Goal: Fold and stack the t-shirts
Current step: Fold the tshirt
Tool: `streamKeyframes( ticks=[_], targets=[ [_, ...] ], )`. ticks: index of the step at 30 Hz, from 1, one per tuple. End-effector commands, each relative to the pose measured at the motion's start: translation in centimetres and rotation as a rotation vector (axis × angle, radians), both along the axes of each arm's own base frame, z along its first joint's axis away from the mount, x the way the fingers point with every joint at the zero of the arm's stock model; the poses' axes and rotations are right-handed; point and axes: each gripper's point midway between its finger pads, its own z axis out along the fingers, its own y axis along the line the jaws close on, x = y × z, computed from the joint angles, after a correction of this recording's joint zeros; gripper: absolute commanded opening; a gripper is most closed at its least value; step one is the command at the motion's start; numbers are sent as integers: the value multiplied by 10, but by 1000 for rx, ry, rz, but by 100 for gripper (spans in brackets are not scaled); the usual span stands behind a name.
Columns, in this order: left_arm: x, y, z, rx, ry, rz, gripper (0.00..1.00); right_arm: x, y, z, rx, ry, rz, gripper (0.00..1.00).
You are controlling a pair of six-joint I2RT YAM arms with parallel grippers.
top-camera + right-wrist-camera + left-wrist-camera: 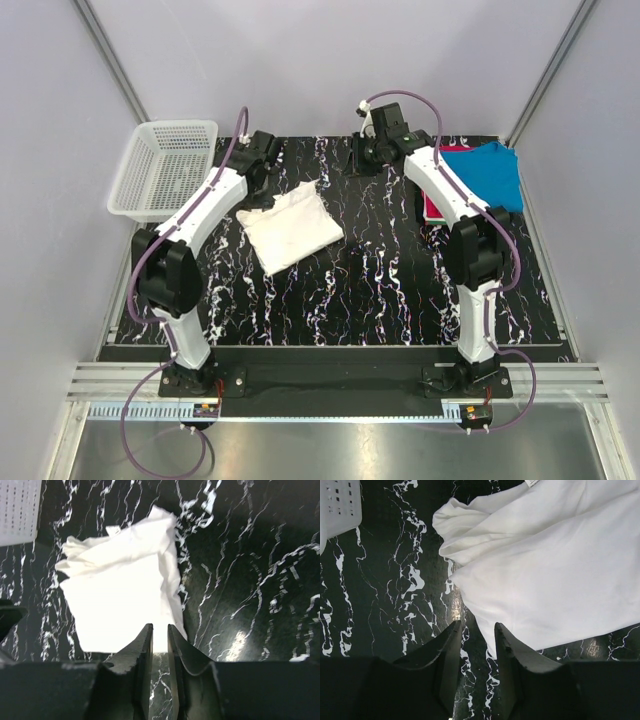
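A white t-shirt (290, 228) lies folded into a rough rectangle on the black marbled mat, left of centre. It shows with a bunched corner in the left wrist view (545, 570) and overexposed in the right wrist view (120, 590). A blue t-shirt (490, 172) lies at the back right on a red/pink one (437, 208). My left gripper (258, 175) (477, 625) hovers just off the white shirt's back-left corner, jaws apart and empty. My right gripper (357, 160) (159, 626) hangs at the back centre facing the white shirt, jaws narrowly apart and empty.
A white mesh basket (165, 165) (337, 505) (20, 510) stands at the back left, partly off the mat (350, 290). Grey walls with metal frame posts enclose the table on three sides. The arm bases sit at the near edge.
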Motion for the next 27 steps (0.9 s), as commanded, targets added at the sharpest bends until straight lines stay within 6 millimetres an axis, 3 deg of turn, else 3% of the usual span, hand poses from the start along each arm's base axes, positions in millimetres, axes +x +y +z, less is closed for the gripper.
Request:
streamKeyframes(
  ticks=[1,8,13,15,16,17,18,20,23,27],
  targets=[
    [6,-14,5,-75,-9,-21,38,-16,13,11,88,28,60,24],
    [-13,-48,-27,-171,66,-70,38,-54,38,-13,116,126,149,25],
    [-33,-41,-35,-191,77,-17,39,-80,34,-40,51,232,148,28],
    [-40,-40,-25,-253,49,2,45,-82,25,-32,25,204,129,29],
    [-51,-36,-34,-259,68,16,48,-86,18,-35,4,206,110,35],
    [-53,-37,-22,-297,29,15,49,-85,11,-24,-11,169,85,44],
    [-61,-33,-28,-299,42,35,51,-86,6,-21,-17,160,75,54],
    [-66,-34,-23,-324,34,35,51,-89,1,-21,-22,163,69,54],
    [-60,-45,-21,-362,31,3,50,-89,9,-22,6,180,102,53],
    [-34,-58,-21,-360,26,-34,49,-77,26,-27,47,211,112,49]
  ],
)
